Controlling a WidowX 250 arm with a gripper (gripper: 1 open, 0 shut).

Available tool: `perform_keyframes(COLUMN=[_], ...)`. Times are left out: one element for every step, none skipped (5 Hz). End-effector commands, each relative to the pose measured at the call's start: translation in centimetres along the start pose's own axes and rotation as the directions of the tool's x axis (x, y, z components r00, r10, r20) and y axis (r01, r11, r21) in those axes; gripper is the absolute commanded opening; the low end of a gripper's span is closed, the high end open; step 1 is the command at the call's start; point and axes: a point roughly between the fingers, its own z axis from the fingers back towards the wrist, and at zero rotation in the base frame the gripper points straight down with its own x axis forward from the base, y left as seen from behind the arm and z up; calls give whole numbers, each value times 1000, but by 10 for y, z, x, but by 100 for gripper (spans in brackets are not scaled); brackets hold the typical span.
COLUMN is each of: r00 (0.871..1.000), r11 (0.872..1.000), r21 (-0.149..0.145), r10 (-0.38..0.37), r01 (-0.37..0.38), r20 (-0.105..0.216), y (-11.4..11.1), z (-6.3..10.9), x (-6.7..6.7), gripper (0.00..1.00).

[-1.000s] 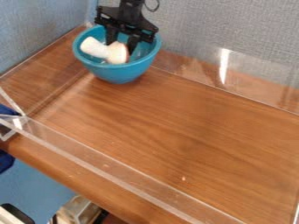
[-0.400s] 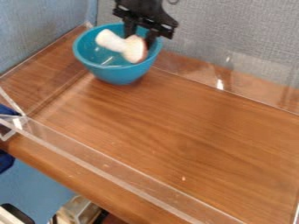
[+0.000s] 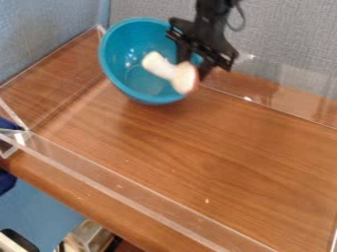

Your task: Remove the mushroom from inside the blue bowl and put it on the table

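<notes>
The blue bowl (image 3: 129, 57) stands tipped up on its side at the back left of the table (image 3: 198, 153), with its open mouth facing the camera. My black gripper (image 3: 198, 65) comes down from above at the bowl's right rim and is shut on the mushroom (image 3: 168, 69). The cream stem points left across the bowl's mouth, and the pale orange cap sits by the fingers (image 3: 211, 51). The mushroom hangs in front of the bowl's inside, above the wood. I cannot tell whether the fingers also touch the bowl's rim.
Low clear acrylic walls (image 3: 283, 84) run around the tabletop, one close behind the bowl and gripper. A blue-grey wall (image 3: 53, 25) rises at the back. Bare wood stretches to the right and front of the bowl.
The gripper has moved right with the mushroom, out over the bowl's right rim. The bowl has shifted right and tipped from upright onto its side.
</notes>
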Motion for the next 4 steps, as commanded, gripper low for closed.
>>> perform_keyframes(r00=[991,986,979,976], r11=[999,996,988,983], r21=[-8,-19,-36,-53], r10=[-46,-88,-142,-170], r01=[47,92,148,178], r20=[122,144,145,138], y=[-19,-39,-58,-71], z=[51,64,61,55], x=[6,1,-4,-10], gripper=[0,0,0,0])
